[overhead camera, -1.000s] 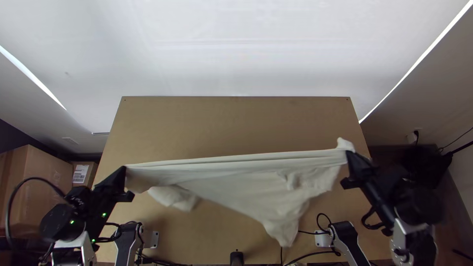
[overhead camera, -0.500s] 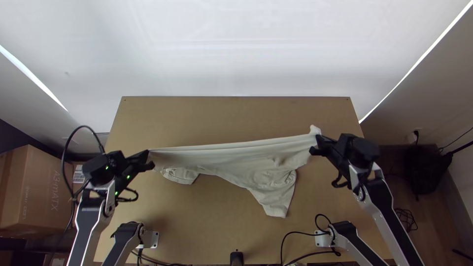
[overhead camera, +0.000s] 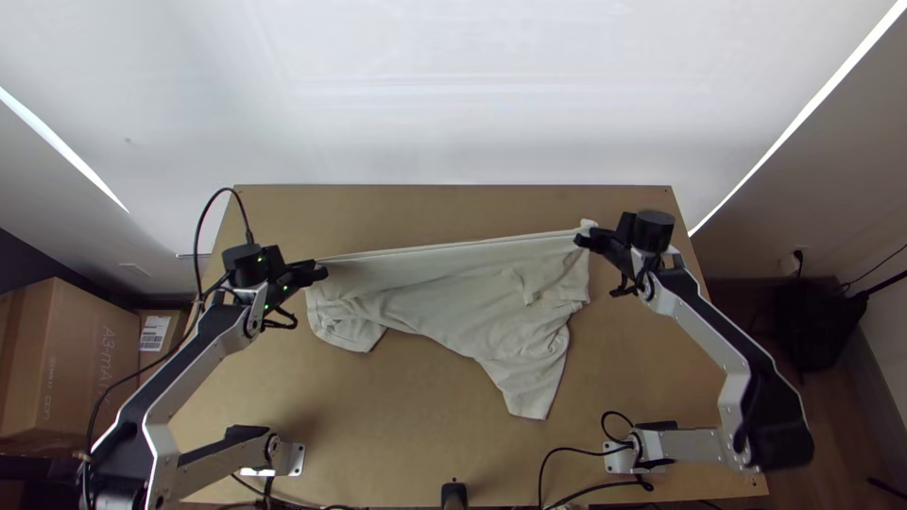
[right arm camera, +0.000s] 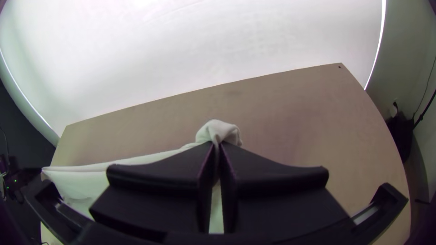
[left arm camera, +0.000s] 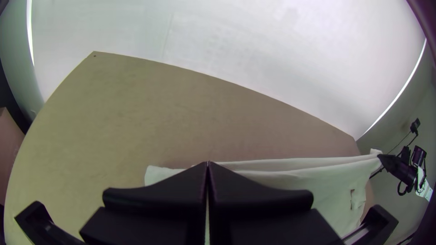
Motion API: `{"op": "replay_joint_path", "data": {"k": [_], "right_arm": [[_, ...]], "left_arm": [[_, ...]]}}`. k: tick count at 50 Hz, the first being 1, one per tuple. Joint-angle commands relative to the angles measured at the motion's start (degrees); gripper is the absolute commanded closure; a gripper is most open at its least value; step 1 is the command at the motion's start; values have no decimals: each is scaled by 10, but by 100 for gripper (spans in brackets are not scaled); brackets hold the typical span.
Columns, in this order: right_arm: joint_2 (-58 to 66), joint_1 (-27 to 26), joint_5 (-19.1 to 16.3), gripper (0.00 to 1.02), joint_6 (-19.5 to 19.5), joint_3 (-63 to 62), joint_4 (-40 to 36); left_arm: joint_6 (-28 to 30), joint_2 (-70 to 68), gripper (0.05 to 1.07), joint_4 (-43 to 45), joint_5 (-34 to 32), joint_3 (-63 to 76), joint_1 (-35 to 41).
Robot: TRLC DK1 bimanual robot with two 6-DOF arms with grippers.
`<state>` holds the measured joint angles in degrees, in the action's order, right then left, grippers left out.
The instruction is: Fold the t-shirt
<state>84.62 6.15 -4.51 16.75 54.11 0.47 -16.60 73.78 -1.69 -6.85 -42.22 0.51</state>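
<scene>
farther up the table (overhead camera: 453,208), left gripper (overhead camera: 319,271) and right gripper (overhead camera: 582,242) have moved, clamped on the t-shirt (overhead camera: 453,302).

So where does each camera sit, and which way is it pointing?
Top view: fixed high over the table's near edge, looking steeply down; it shows both arms, with the left claw and right claw.
Left wrist view: on the left arm's wrist, looking past its own claw across the table towards the white backdrop; the right claw is farther off.
Right wrist view: the same on the right arm, with part of the left arm at the edge.
Both wrist views share the t-shirt and the backdrop.
</scene>
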Motion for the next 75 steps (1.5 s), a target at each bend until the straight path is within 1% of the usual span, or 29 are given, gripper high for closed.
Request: {"op": "replay_joint_path", "data": {"k": [1, 7, 8, 9, 10, 11, 12, 13, 14, 16, 17, 19, 21, 26, 30, 34, 36, 41, 45, 48, 53, 56, 62, 66, 67, 69, 70, 71, 75], "right_arm": [[57, -13, 7, 100, 17, 58, 16], [120, -15, 9, 99, 17, 111, 16], [126, -15, 9, 94, 17, 116, 16], [133, -15, 9, 84, 17, 123, 16], [141, -15, 8, 68, 18, 133, 14], [149, -15, 8, 48, 22, 144, 8], [153, -15, 8, 38, 27, 150, 5], [160, -16, 8, 23, 30, 159, -3], [165, -17, 8, 15, 31, 169, -11], [173, -18, 8, 4, 32, 191, -32], [175, -18, 8, 3, 34, 202, -44], [172, -24, 8, 3, 48, 210, -55], [161, -28, 8, 3, 57, 211, -66], [109, -40, 8, 3, 57, 196, -92], [59, -47, 6, 4, 56, 178, -132], [11, -54, -4, 4, 55, 159, -185], [-14, -56, -17, 4, 55, 151, -216], [-58, -58, -29, 4, 55, 131, -288], [-82, -59, -34, 4, 57, 111, -338], [-95, -57, -35, 4, 57, 99, -373], [-116, -58, -39, 4, 57, 66, -404], [-132, -57, -43, 4, 57, 46, -405], [-154, -55, -45, 5, 62, 18, -405], [-168, -50, -47, 5, 72, 3, -405], [-169, -49, -47, 5, 73, 0, -405], [-173, -47, -47, 5, 77, -6, -405], [-173, -46, -47, 5, 79, -7, -405], [-174, -45, -48, 5, 79, -9, -405], [-176, -41, -47, 5, 84, -15, -405]], "left_arm": [[-14, 62, 105, 28, 17, -44, 7], [-14, 126, 104, 49, 29, -75, 11], [-14, 132, 104, 51, 30, -79, 12], [-14, 139, 100, 56, 31, -83, 12], [-14, 146, 93, 59, 31, -88, 12], [-14, 151, 83, 61, 31, -92, 14], [-14, 157, 75, 60, 31, -96, 15], [-15, 162, 65, 58, 31, -103, 17], [-16, 167, 55, 56, 31, -107, 19], [-19, 173, 34, 56, 35, -114, 19], [-20, 174, 21, 56, 40, -115, 20], [-22, 173, 9, 64, 46, -115, 23], [-28, 172, 9, 68, 46, -117, 23], [-35, 160, 9, 64, 46, -127, 19], [-38, 143, 9, 37, 46, -139, 12], [-26, 133, 9, -59, 47, -175, 8], [-12, 128, 9, -117, 47, -192, 8], [32, 107, 9, -243, 45, -201, 23], [61, 74, 9, -283, 45, -167, 29], [69, 50, 9, -292, 42, -139, 30], [70, 16, 9, -305, 38, -88, 23], [69, 7, 9, -313, 24, -61, 22], [34, 5, 10, -333, 13, -42, 21], [19, 3, 11, -337, -18, -36, 13], [15, 3, 12, -338, -27, -35, 9], [4, 5, 21, -339, -47, -32, -2], [2, 5, 23, -338, -54, -31, -6], [-3, 5, 25, -338, -60, -30, -10], [-8, 16, 25, -340, -72, -25, -17]]}}
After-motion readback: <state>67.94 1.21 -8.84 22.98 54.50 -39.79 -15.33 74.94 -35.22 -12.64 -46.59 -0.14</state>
